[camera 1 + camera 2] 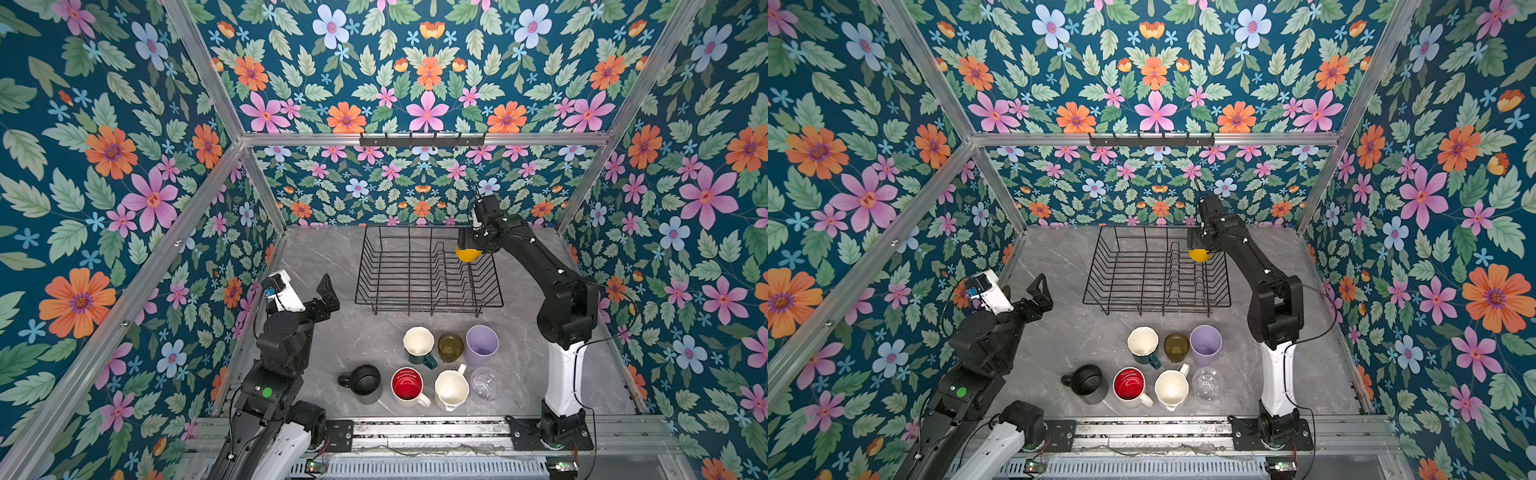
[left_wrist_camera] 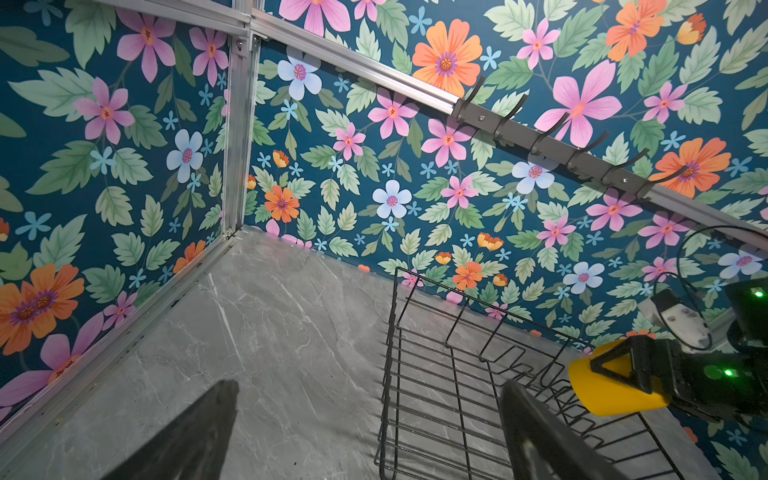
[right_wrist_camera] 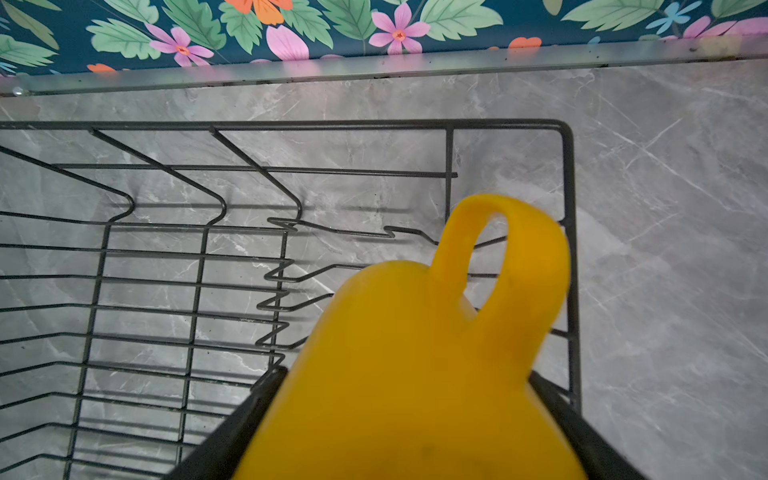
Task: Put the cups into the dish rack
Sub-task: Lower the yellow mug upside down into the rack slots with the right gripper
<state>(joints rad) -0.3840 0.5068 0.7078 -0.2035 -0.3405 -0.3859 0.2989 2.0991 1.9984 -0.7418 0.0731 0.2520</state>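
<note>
My right gripper [image 1: 467, 249] [image 3: 407, 376] is shut on the yellow mug [image 1: 468, 254] [image 3: 415, 353]. It holds the mug tilted above the right rear corner of the black wire dish rack [image 1: 360, 270] [image 3: 187, 249], handle towards the back wall. Nothing lies in the rack. Seven cups stand in front of it: a green-outside white mug [image 1: 419, 341], olive glass [image 1: 450, 347], lilac tumbler [image 1: 482, 340], black mug [image 1: 365, 380], red-inside mug [image 1: 407, 383], white mug [image 1: 451, 388] and clear glass [image 1: 484, 384]. My left gripper [image 1: 322, 297] [image 2: 370, 386] hangs open and empty, left of the rack.
A narrow black hook bar [image 1: 422, 140] is fixed to the frame on the back wall. Flowered walls close in the grey marble table [image 1: 316, 257] on three sides. A metal rail [image 1: 415, 430] carrying both arm bases runs along the front edge.
</note>
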